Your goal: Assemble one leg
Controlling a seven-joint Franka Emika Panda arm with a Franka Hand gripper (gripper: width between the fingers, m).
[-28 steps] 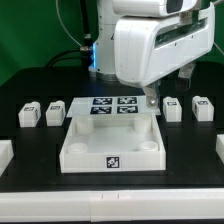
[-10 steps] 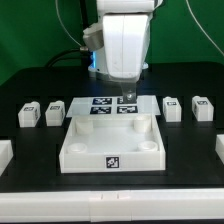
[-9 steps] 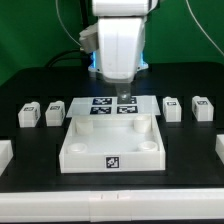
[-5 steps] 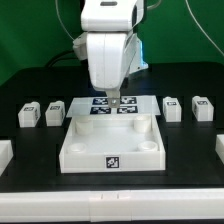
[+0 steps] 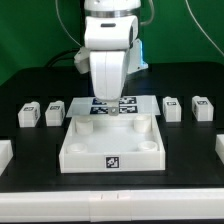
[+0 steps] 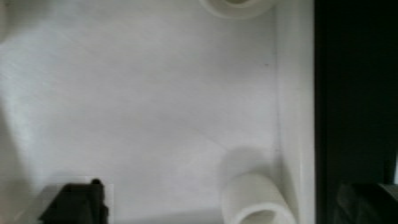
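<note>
**Change noted:** The white robot arm (image 5: pixel 108 55) has crossed behind the large white square tray (image 5: pixel 85 160). 2.8 s ago it stood toward the exterior view's right of the tray. It is now above the tray's rear wall, slightly toward the exterior view's left. It covers part of the flat white marker board (image 5: pixel 130 101), which lies just behind the tray.

**Task items:** The four small white block-like legs, each with a black-and-white tag, have not moved. The near left leg (image 5: pixel 54 113) and far left leg (image 5: pixel 29 114) stand on the black worktop (image 5: pixel 40 182) to the exterior view's left of the tray. The near right leg (image 5: pixel 172 108) and far right leg (image 5: pixel 201 108) stand to its right. None is touched.

**Jaws:** The wrist view looks into the tray, with a round corner socket (image 6: pixel 260 200) below. One dark finger (image 6: pixel 75 203) is plain. The other appears to sit at the opposite edge, though it merges with the dark worktop. On that reading the jaws are spread wide and hold nothing.

**Assessment:** The sweep leads away from the right-hand pair, so the tray's rear wall is probably the target. No grasp has begun, and the task stands at its start.
</note>
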